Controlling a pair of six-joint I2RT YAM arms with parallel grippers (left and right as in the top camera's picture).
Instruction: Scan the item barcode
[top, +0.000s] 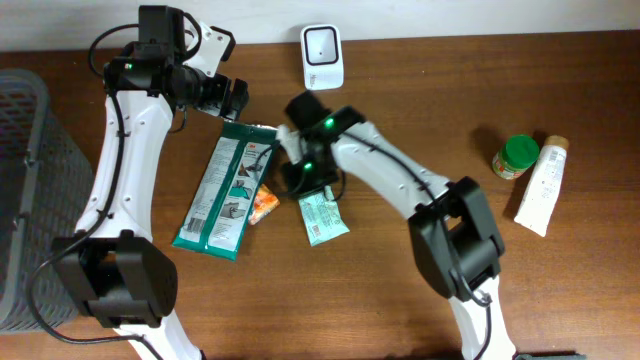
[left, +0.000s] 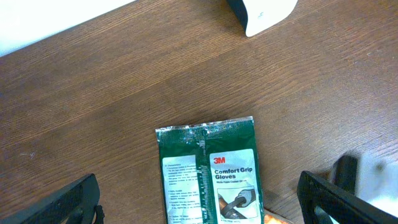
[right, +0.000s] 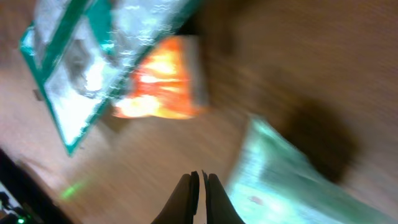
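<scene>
A white barcode scanner (top: 322, 55) stands at the table's back edge, and its base shows in the left wrist view (left: 264, 12). A green 3M gloves pack (top: 225, 192) lies flat, printed side up (left: 210, 171). My left gripper (top: 232, 97) hangs wide open over the pack's top end (left: 202, 202), holding nothing. A small orange packet (top: 264, 203) and a pale green packet (top: 323, 217) lie beside the pack. My right gripper (top: 300, 180) is shut and empty (right: 199, 177), low over the wood between the orange packet (right: 163, 87) and the pale green packet (right: 292, 180). The right wrist view is blurred.
A grey mesh basket (top: 25, 200) stands at the left edge. A green-lidded jar (top: 517, 157) and a white tube (top: 541, 187) lie at the right. The right arm's forearm reaches across the table's middle above the pale green packet.
</scene>
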